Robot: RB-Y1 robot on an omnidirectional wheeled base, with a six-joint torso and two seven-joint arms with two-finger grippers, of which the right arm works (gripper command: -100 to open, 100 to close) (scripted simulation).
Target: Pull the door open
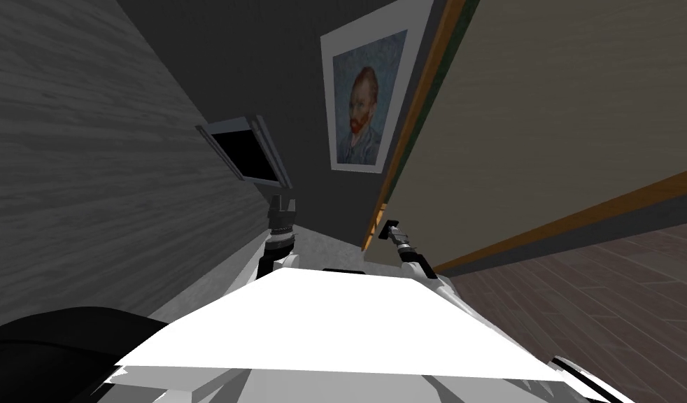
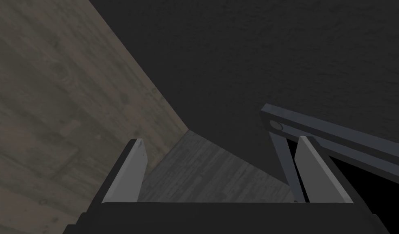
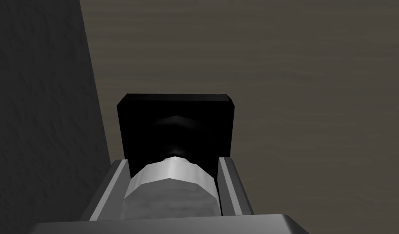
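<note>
1. Since the right gripper [image 3: 173,159] is the nearest thing to us, we begin there: its two thin grey fingers press both sides of the light grey, faceted, rounded door handle [image 3: 170,191], so it is closed on the handle.
2. Just behind the handle is the black square plate [image 3: 176,122] from which it comes out. The plate sits on the flat beige door panel [image 3: 308,89], near the panel's edge, and beside that edge there is a dark grey wall [image 3: 36,101].
3. The left gripper [image 1: 281,208] is raised in front of us, well apart from the door panel. Its fingers stand wide apart and there is nothing between them.
4. In the head view the door panel takes the right side, with an orange-brown wooden frame [image 1: 415,112] along its edge. The right gripper meets the panel near the closer end of this frame.
5. Farther away, a white-framed portrait of a red-bearded man [image 1: 363,105] hangs on the dark grey wall.
6. We judge that the grasp is made and that the pull is the step in hand. We cannot tell whether the panel has already left its frame.
7. The next move calls for drawing the handle toward our body along the arc of the hinges with the grip kept tight. Probably we must also back away, because we stand close. A straight pull could let the fingers slip off the rounded handle.
</note>
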